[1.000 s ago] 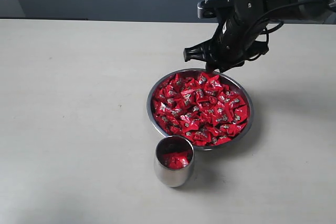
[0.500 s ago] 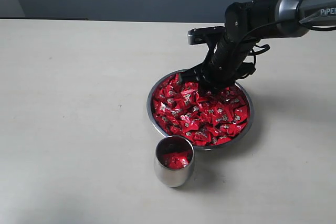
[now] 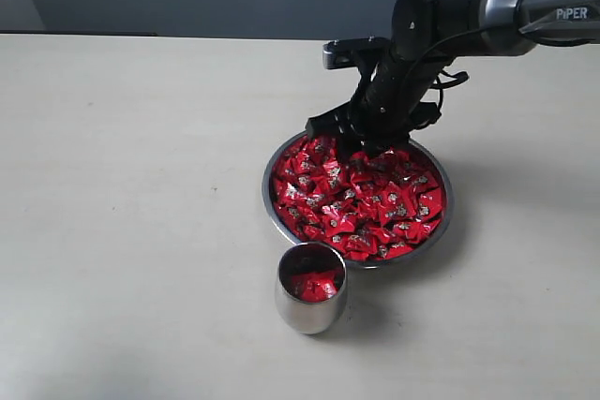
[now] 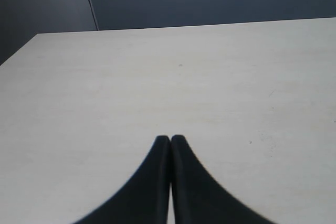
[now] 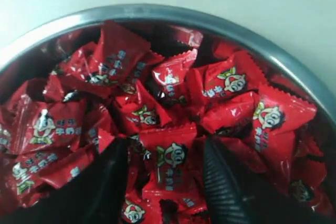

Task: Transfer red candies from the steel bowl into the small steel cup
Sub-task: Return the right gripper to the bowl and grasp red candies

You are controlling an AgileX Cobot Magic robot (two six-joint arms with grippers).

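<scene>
"What was the left gripper doing?"

"Its two fingers were pressed flat together with nothing between them, above the pale table. Where it stood from the bowl I could not tell."

"And the cup?"

"It stood upright just beside the bowl, at the near rim and toward the bowl's left half. Whether the two touched, I could not make out. A few red candies lay in the cup, and many more filled the bowl."

"Then the right gripper?"

"It was down at the bowl's far rim, tips just above the candies. In the right wrist view its fingers stood well apart, held over the pile, with one wrapped candy lying in the gap between them. Neither finger was clearly pressing on it, so nothing looked gripped."
</scene>
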